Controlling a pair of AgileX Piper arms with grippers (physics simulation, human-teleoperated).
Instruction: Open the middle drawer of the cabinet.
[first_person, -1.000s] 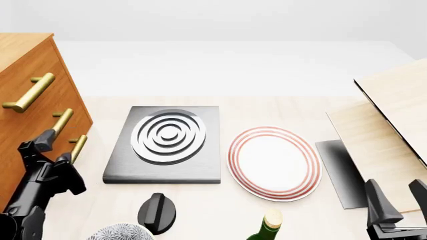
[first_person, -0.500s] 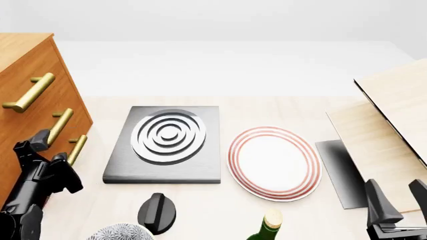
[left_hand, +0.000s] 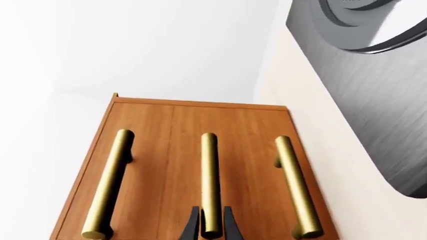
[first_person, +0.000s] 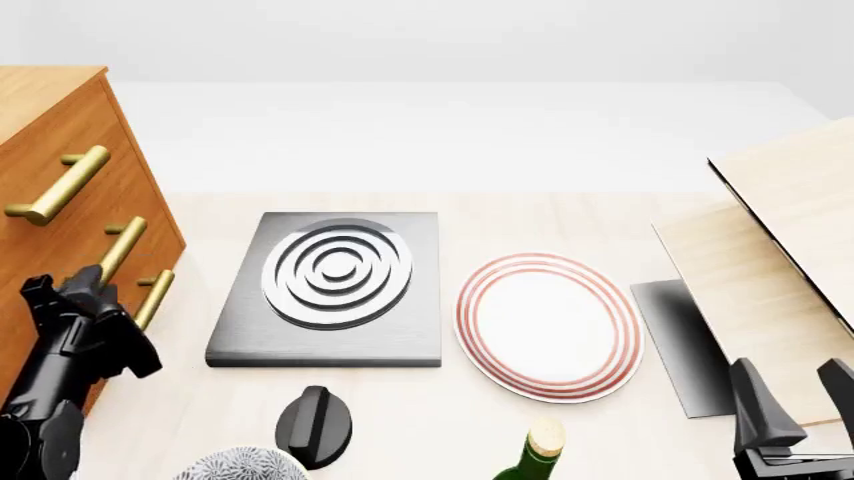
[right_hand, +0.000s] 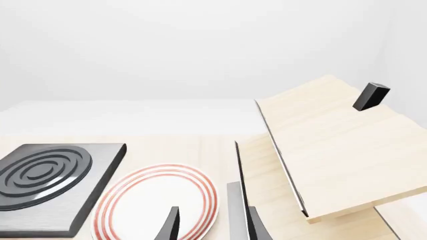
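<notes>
The cabinet (first_person: 60, 110) stands at the table's left edge, with all three drawers pushed in. In the left wrist view the middle drawer (left_hand: 230, 150) shows its brass bar handle (left_hand: 209, 175) between the two matching handles. My left gripper (left_hand: 210, 227) has a dark fingertip (left_hand: 194, 225) pressed close on each side of that handle's near end. From the front, the left gripper (first_person: 67, 282) sits against the cabinet face at the middle handle (first_person: 123, 243). My right gripper (first_person: 797, 395) hangs open at the front right, holding nothing (right_hand: 213, 225).
A grey slab with raised rings (first_person: 327, 290) lies beside the cabinet, and a red-rimmed plate (first_person: 547, 325) lies right of it. A black knob (first_person: 314, 425), a patterned bowl (first_person: 240, 465) and a green bottle (first_person: 534, 450) line the near edge. A pale wood box (first_person: 787, 230) sits at the right.
My left gripper has slid left and slightly down toward the cabinet face, onto the middle handle's near end. The drawers and the right arm have not moved.
</notes>
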